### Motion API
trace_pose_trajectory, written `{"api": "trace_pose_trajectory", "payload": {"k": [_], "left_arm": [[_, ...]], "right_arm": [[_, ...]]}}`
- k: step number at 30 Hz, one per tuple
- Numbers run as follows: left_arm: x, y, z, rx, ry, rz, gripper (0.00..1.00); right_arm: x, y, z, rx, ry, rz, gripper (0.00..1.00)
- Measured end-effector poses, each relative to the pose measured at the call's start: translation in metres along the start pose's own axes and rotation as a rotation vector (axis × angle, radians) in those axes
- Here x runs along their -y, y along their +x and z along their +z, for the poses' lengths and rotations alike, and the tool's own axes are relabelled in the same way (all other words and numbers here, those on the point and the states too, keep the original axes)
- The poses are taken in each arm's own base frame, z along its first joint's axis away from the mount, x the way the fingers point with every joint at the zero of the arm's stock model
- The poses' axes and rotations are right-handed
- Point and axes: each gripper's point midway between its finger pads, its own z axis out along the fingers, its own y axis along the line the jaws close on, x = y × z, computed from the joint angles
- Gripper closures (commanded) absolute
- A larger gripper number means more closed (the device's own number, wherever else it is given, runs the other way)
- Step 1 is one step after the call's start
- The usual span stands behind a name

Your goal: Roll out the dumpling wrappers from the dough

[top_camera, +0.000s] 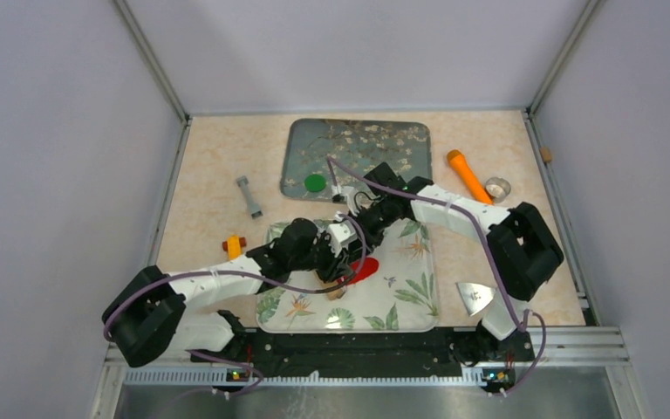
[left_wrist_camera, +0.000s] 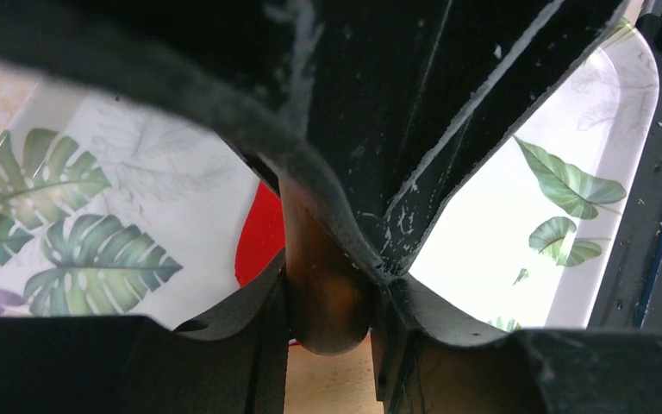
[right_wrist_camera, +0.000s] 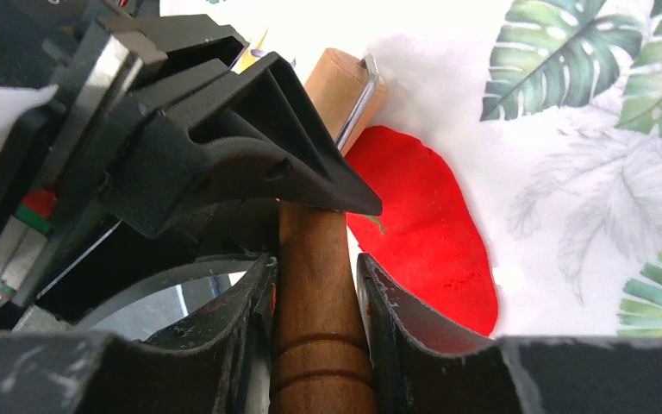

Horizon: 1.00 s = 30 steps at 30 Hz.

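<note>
Left tool (left_wrist_camera: 327, 321) and right tool (right_wrist_camera: 315, 289) both clenched on rolling pin (right_wrist_camera: 321, 366); red dough (right_wrist_camera: 427, 233) flat on leaf tray (top_camera: 406, 307), part under pin, mostly on right arm's side; pin axis near-to-far; green disc (top_camera: 315, 182) on dark tray (top_camera: 384, 140).

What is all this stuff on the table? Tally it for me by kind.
Trays: 2 (dark blossom-print tray, white leaf-print tray)
Clay pieces: 2 (green round clay disc, red flattened clay dough)
Wooden rolling pin: 1
Other loose items: 5 (orange plastic cylinder, round metal ring cutter, grey dumbbell-shaped piece, silver metal scraper, small orange-and-red piece)
Total: 10
</note>
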Motion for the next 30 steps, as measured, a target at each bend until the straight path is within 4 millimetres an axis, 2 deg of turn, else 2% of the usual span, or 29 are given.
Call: {"api": "trace_pose_trajectory", "payload": {"k": [4,5,7,8,9,11,15,19,21,24,27,30], "left_arm": [[-0.001,-0.006,-0.01,-0.015,-0.023,0.008,1.0],[-0.001,-0.012,-0.012,-0.009,-0.029,0.015,0.9],[-0.005,-0.027,-0.016,0.009,-0.052,0.039,0.56],[-0.007,-0.033,-0.016,0.018,-0.061,0.05,0.46],[-0.009,-0.039,-0.017,0.029,-0.069,0.063,0.4],[-0.008,-0.055,-0.018,0.061,-0.062,0.102,0.34],[-0.01,-0.072,-0.022,0.099,-0.042,0.204,0.29],[-0.02,-0.084,-0.043,0.153,-0.05,0.336,0.25],[-0.022,-0.092,-0.055,0.194,-0.058,0.402,0.25],[-0.016,-0.105,-0.065,0.254,-0.035,0.487,0.24],[-0.009,-0.11,-0.061,0.313,0.004,0.54,0.23],[-0.007,-0.107,-0.05,0.364,0.032,0.568,0.22]], "right_arm": [[-0.008,-0.01,-0.004,-0.018,0.003,-0.014,1.0],[-0.009,-0.015,-0.008,-0.016,0.006,-0.024,1.0],[-0.009,-0.026,-0.02,-0.012,0.025,-0.06,1.0],[-0.009,-0.029,-0.025,-0.01,0.03,-0.076,1.0],[-0.009,-0.033,-0.031,-0.005,0.035,-0.094,1.0],[-0.003,-0.039,-0.041,0.005,0.063,-0.142,1.0],[0.017,-0.041,-0.06,-0.003,0.122,-0.223,1.0],[0.024,-0.037,-0.078,-0.023,0.158,-0.355,1.0],[0.015,-0.041,-0.091,-0.008,0.185,-0.484,1.0],[-0.013,-0.048,-0.113,0.035,0.244,-0.753,1.0],[-0.043,-0.053,-0.126,0.061,0.272,-0.993,1.0],[-0.061,-0.057,-0.124,0.053,0.269,-1.167,1.0]]}}
